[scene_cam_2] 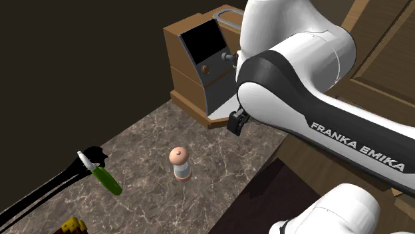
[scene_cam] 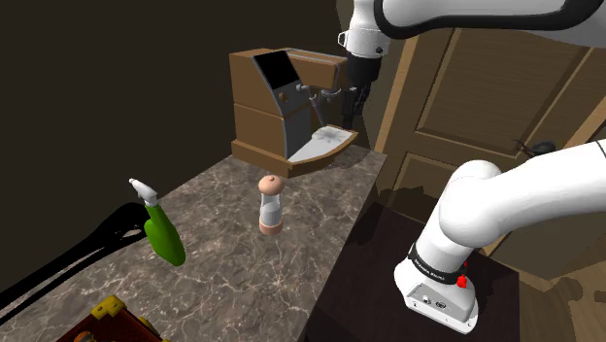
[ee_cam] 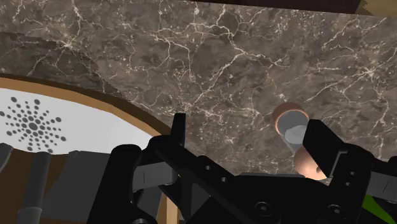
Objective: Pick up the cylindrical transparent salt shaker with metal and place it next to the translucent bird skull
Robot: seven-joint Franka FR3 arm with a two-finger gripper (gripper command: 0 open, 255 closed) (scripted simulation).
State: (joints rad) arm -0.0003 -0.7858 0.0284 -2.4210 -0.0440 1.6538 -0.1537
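Marble counter [scene_cam: 228, 277] carries the salt shaker [scene_cam: 271, 204] at mid-frame in the shoulder view, well apart from the gripper [scene_cam: 350, 105], fingers spread and empty, upper right beside the brown coffee machine [scene_cam: 277, 107]. A green spray bottle [scene_cam: 163, 233] leans lower left, against a black shape [scene_cam: 115, 230], possibly the bird skull.

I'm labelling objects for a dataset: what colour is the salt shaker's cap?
Coppery pink, like its base; the salt shaker shows best in the shoulder view.

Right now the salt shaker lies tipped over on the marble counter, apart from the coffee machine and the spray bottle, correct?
No. The shoulder view shows the salt shaker standing upright on the marble counter, apart from the coffee machine and the spray bottle.
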